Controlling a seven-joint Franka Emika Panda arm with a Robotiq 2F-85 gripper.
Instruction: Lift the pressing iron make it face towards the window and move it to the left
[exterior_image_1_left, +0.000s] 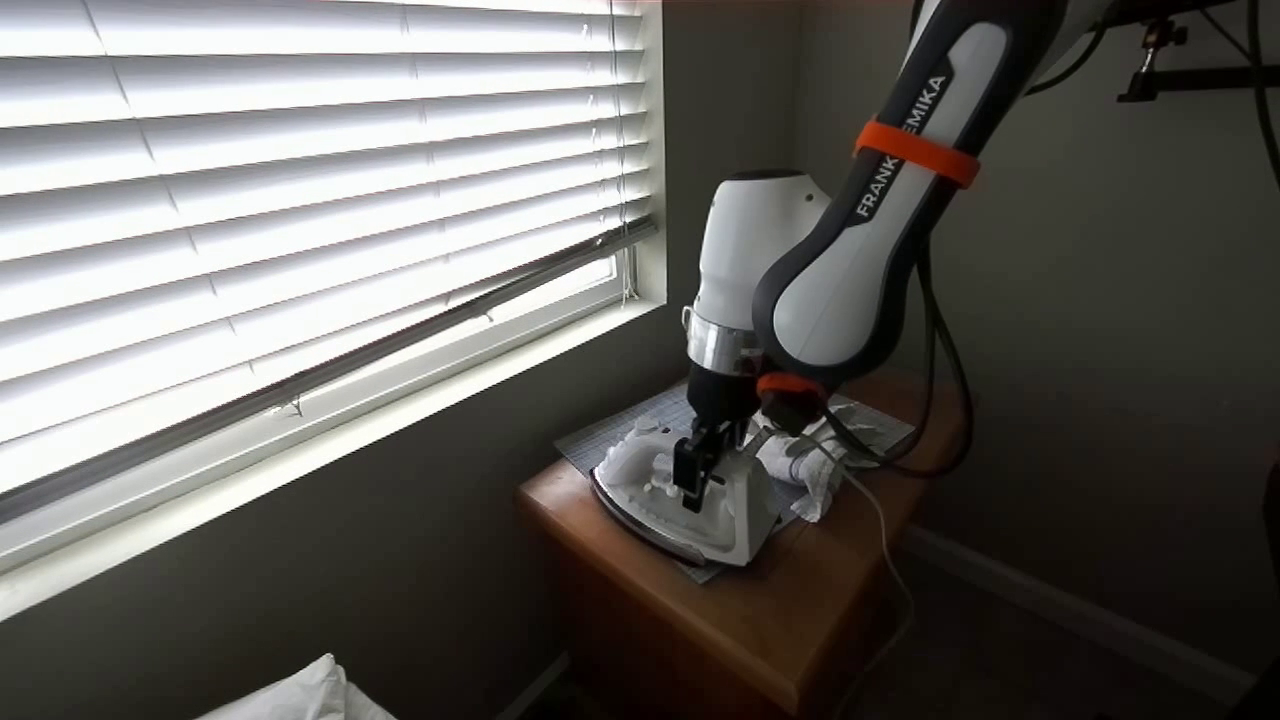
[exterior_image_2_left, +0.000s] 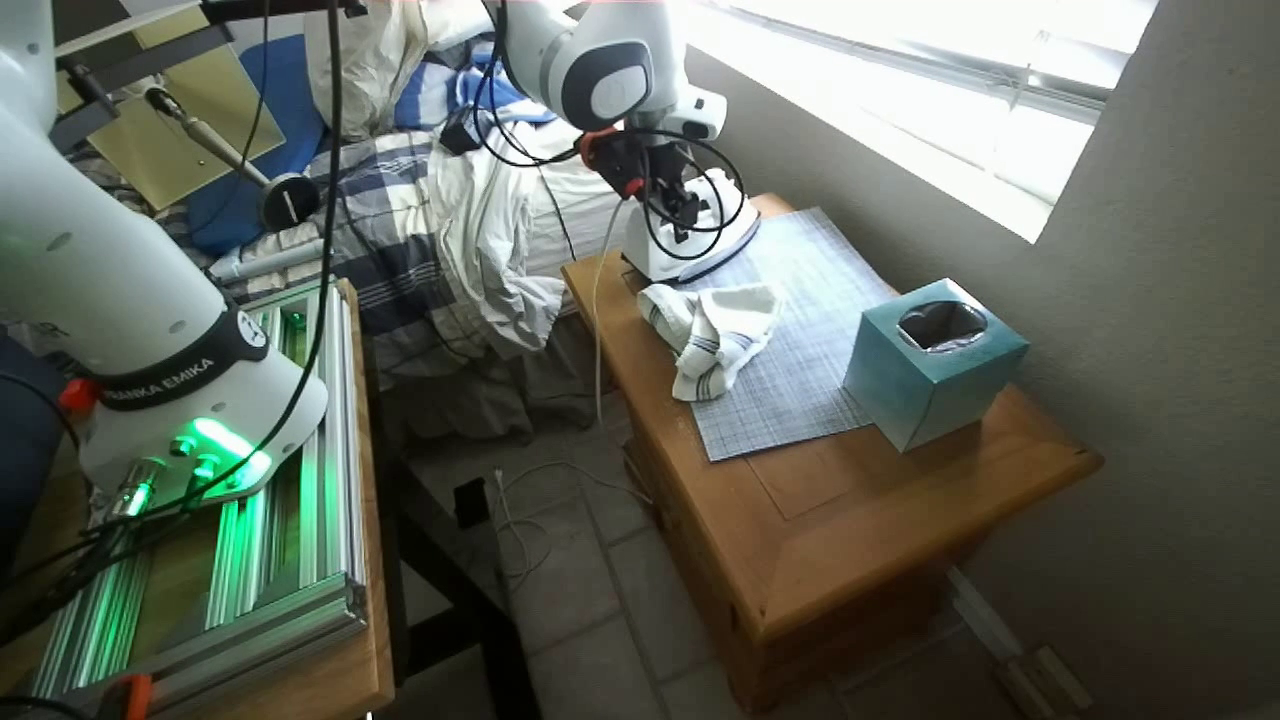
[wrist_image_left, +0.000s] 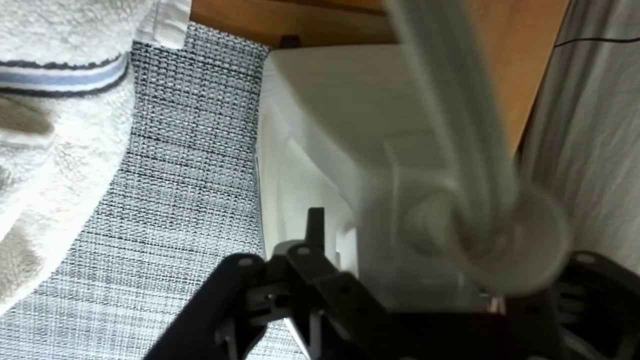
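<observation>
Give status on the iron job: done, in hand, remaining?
Looks done: the iron points its tip toward the window side and appears to rest at the end of the nightstand nearest the bed, fitting the turn and leftward move.
In hand: the gripper is down at the handle; whether it grips, I can't tell.
Remaining, likely: release if clamped, then back the arm away.

The iron (wrist_image_left: 332, 150) is presenting a smooth plastic shell. The table (exterior_image_2_left: 850, 520) is showing smooth wood with a soft sheen. The mat (wrist_image_left: 200, 150) is displaying a coarse weave; the towel (wrist_image_left: 85, 130) is exhibiting rough, looped cloth. The frame (exterior_image_2_left: 335, 480) is showing smooth metal.
</observation>
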